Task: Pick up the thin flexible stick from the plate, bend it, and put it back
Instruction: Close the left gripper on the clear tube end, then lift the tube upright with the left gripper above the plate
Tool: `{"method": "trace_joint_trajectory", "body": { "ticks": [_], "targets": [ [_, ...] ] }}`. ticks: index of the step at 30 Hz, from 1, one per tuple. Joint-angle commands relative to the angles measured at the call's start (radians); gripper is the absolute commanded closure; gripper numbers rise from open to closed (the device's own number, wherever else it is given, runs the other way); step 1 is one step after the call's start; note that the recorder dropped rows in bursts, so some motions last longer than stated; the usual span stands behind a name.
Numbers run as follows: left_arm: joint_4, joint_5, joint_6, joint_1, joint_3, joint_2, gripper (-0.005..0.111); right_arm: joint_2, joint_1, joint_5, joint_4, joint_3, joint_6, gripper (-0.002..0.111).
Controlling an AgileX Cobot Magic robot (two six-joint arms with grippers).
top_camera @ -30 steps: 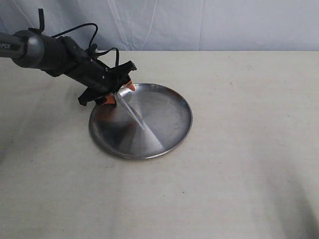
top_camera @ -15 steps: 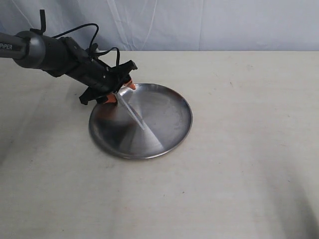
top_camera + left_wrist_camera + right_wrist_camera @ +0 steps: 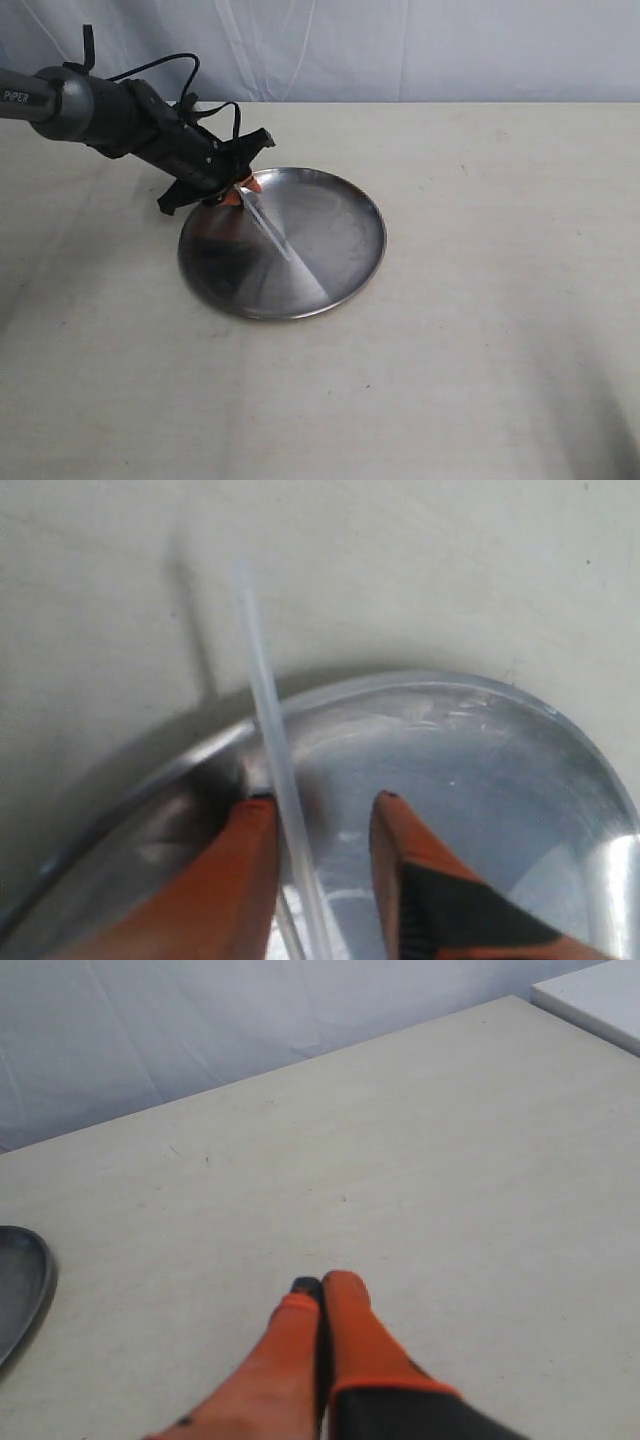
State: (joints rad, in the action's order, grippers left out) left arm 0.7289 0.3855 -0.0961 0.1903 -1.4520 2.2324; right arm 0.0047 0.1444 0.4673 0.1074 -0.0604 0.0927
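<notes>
The thin flexible stick (image 3: 282,780), pale and straight, lies on the plate (image 3: 500,790), its end past the rim. The left wrist view shows the left gripper (image 3: 320,805) parted around it, not yet pinching. The right gripper (image 3: 320,1282) is closed, empty.

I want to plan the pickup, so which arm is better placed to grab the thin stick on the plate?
Left. The left end effector has the stick between its open jaws at the rim of the plate. The right end effector is shut over the table, off the plate.
</notes>
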Motion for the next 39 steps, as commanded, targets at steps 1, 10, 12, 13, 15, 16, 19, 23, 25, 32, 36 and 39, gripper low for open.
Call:
{"method": "trace_joint_trajectory", "body": {
  "ticks": [1, 10, 12, 13, 15, 16, 19, 23, 25, 32, 36, 39],
  "targets": [
    [-0.005, 0.039, 0.004, 0.000, 0.004, 0.008, 0.098, -0.005, 0.004, -0.010, -0.001, 0.005, -0.003, 0.109],
    [-0.063, 0.065, 0.009, 0.000, 0.004, -0.021, 0.107, -0.005, 0.004, -0.007, -0.001, 0.005, -0.003, 0.109],
    [-0.094, 0.062, 0.009, 0.000, 0.004, -0.055, 0.107, -0.005, 0.004, -0.007, -0.001, 0.005, -0.003, 0.109],
    [-0.093, 0.060, 0.020, 0.000, 0.004, -0.070, 0.107, -0.005, 0.004, -0.007, -0.001, 0.005, -0.003, 0.109],
    [-0.093, 0.060, 0.026, 0.000, 0.004, -0.109, 0.107, -0.005, 0.004, -0.007, -0.001, 0.005, -0.003, 0.109],
    [-0.093, 0.058, 0.026, 0.000, 0.004, -0.130, 0.107, -0.005, 0.004, -0.007, -0.001, 0.005, -0.003, 0.109],
    [-0.111, 0.061, 0.035, 0.000, 0.004, -0.170, 0.107, -0.005, 0.004, -0.007, -0.001, 0.005, -0.003, 0.109],
    [-0.116, 0.061, 0.084, 0.000, 0.059, -0.245, 0.107, -0.005, 0.004, -0.007, -0.001, 0.005, -0.003, 0.109],
    [-0.112, 0.053, 0.124, 0.000, 0.100, -0.286, 0.107, -0.005, 0.004, -0.010, -0.001, 0.005, -0.003, 0.109],
    [0.163, 0.017, 0.428, 0.000, 0.298, -0.448, 0.107, -0.005, 0.004, -0.011, -0.001, 0.005, -0.003, 0.109],
    [0.445, 0.048, 0.690, 0.000, 0.399, -0.537, 0.107, -0.005, 0.004, -0.011, -0.001, 0.005, -0.003, 0.109],
    [0.671, 0.148, 0.887, 0.000, 0.473, -0.645, 0.107, -0.005, 0.004, -0.083, 0.014, 0.005, 0.012, 0.109]
  ]
}}
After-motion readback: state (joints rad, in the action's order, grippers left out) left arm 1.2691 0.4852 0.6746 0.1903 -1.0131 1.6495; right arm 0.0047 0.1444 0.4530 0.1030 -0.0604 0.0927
